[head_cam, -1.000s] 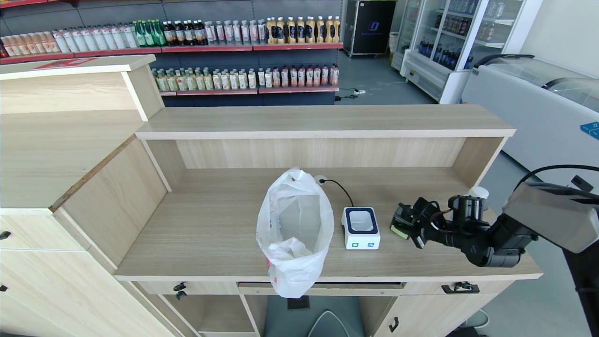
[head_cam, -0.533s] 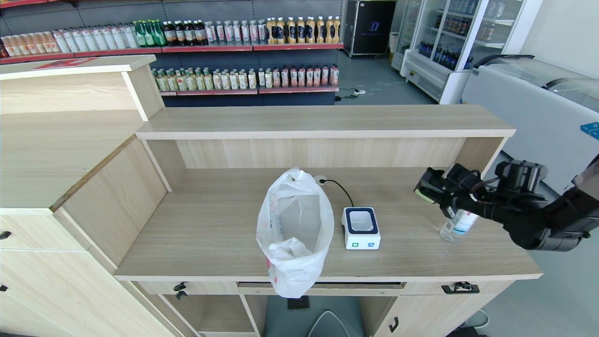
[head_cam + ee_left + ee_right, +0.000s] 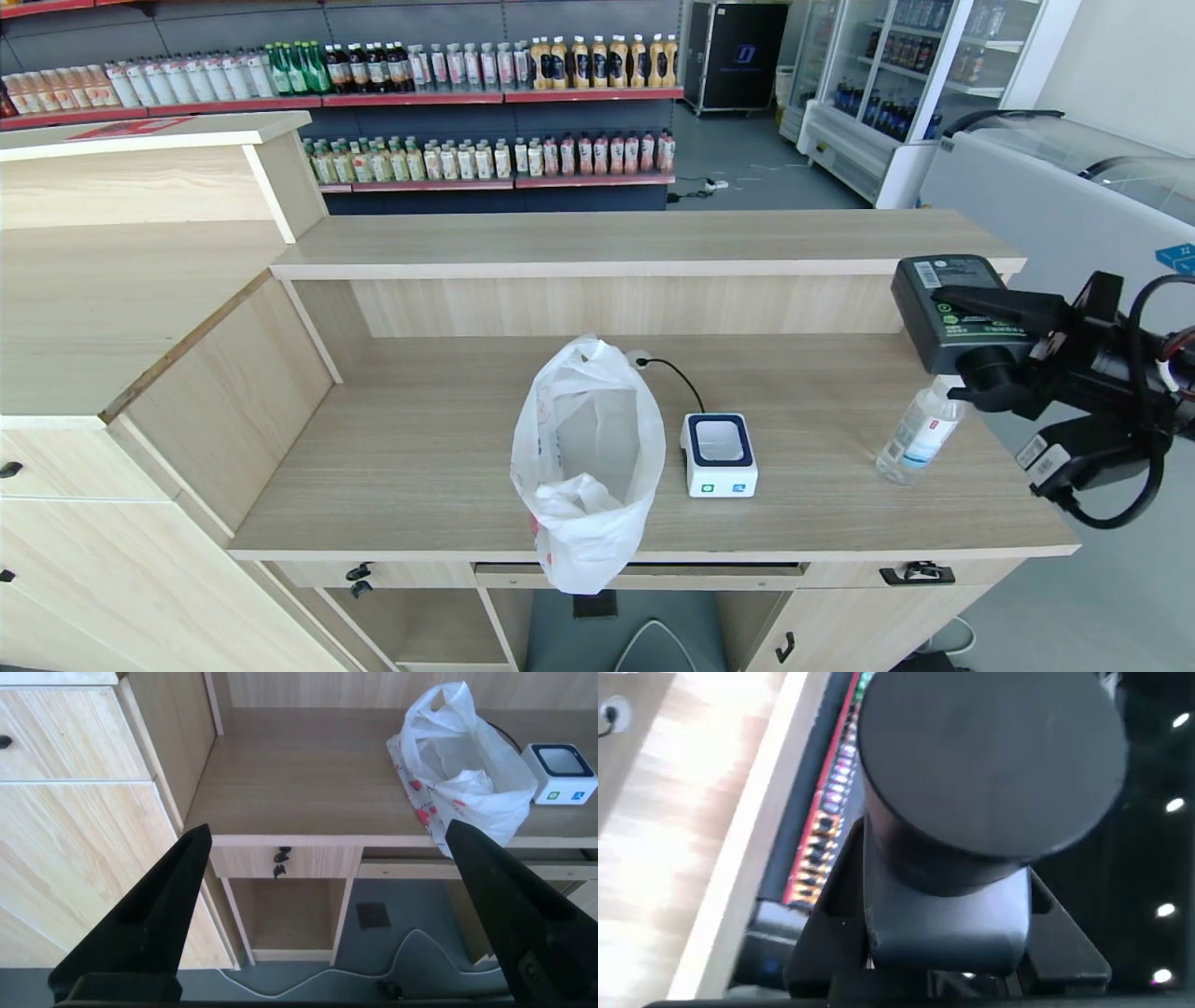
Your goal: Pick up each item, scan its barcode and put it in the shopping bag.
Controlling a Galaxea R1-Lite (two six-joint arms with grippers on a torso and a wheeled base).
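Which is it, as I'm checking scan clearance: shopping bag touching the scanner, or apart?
Apart. The head view shows a strip of bare counter between shopping bag and scanner.

One shopping bag (image 3: 588,467), one barcode scanner (image 3: 720,455), one clear bottle (image 3: 920,431), one dark item (image 3: 934,338), perhaps a box

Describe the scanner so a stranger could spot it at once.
On the wooden counter, find the white bag in the middle; the scanner sits to the robot's right of it. It is a small white box with a dark-framed window on top and a black cable behind, unlike the tall clear bottle farther right or the dark item in the right gripper.
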